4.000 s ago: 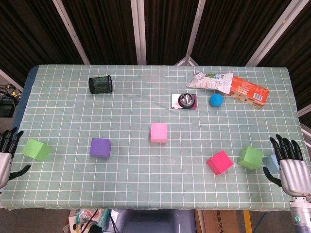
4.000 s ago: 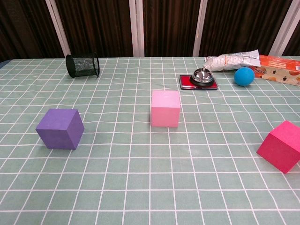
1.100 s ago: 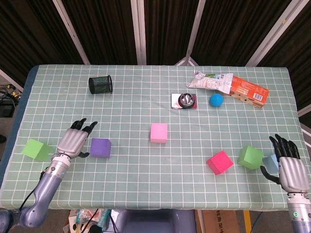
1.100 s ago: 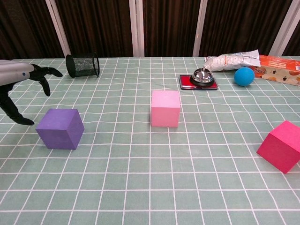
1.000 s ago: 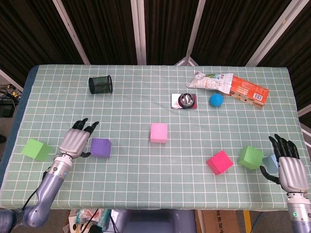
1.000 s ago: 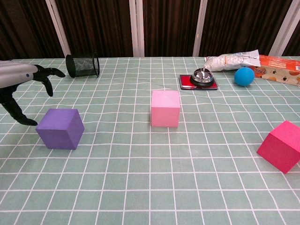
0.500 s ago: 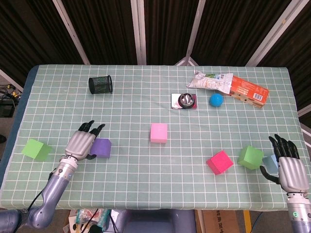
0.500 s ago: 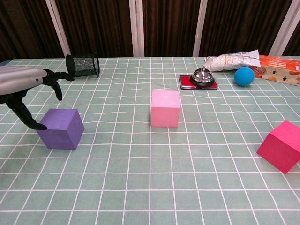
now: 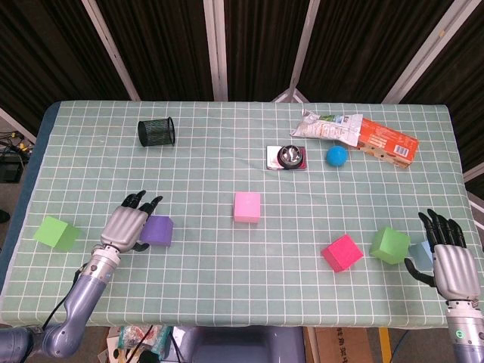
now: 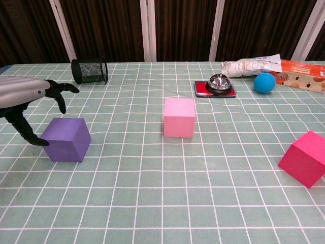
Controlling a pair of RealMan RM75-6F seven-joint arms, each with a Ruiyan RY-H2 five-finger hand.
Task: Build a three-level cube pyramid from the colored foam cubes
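Step in hand: reaching for the first cube; nothing stacked yet, by the look of it.
Left hand point(image 9: 128, 227): poised over the left edge of the purple cube point(image 9: 157, 230), fingers spread wide, thumb tip low beside the cube's left face in the chest view; contact not clear, no grasp formed.
Right hand point(image 9: 452, 265): held still above the table's near-right corner, fingers apart and extended, holding nothing.
Purple cube, place: about 8 o'clock from table centre, flat on the cloth.
Pink cube point(image 9: 247, 206): near table centre, upright, well apart from the purple one at its 3 o'clock side.
Magenta cube point(image 9: 342, 252): about 4 o'clock from centre, turned at an angle to the grid.
Green cubes: one point(image 9: 57, 232) at 9 o'clock near the left edge, just beyond the left hand; another point(image 9: 390, 245) at 4 o'clock, just beside the magenta cube.
Pale blue cube point(image 9: 420, 254): partly hidden behind the right hand, near the right edge.
Progress: likely very early; all cubes scattered singly, none touching except perhaps green and pale blue, hard to tell.
Next move calls for: lowering the left hand so fingers and thumb straddle opposite faces of the purple cube, then closing gently, foam probably yielding under pressure, before carrying it toward the pink cube to begin a base row.
Risk: nudging the cube sideways with the thumb before the fingers close.
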